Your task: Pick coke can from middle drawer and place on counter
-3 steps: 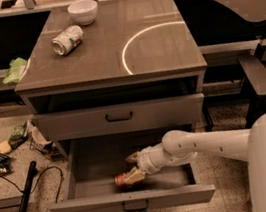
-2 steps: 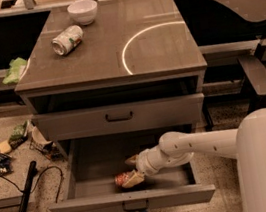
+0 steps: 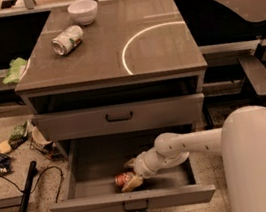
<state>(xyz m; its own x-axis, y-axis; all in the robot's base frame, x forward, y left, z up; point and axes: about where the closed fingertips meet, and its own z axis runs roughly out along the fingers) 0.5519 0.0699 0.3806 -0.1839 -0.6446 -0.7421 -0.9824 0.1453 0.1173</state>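
Observation:
The coke can [image 3: 121, 180], red with a silvery end, lies on its side on the floor of the open drawer [image 3: 133, 199], near the front wall and left of the middle. My gripper [image 3: 130, 175] reaches into the drawer from the right on a white arm [image 3: 190, 145] and sits right at the can's right end, touching or nearly touching it. The counter [image 3: 105, 62] is the glossy grey-brown cabinet top above, marked with a white arc [image 3: 127, 48].
A white-silver can [image 3: 67, 40] lies on the counter's back left, with a white bowl [image 3: 82, 11] behind it. A closed drawer [image 3: 119, 116] sits above the open one. A black stick [image 3: 23, 205], cable and scraps lie on the floor at left. My white body [image 3: 264, 162] fills the lower right.
The gripper and the coke can stay in almost the same spot in the drawer. My white body at the right has come a little further into view.

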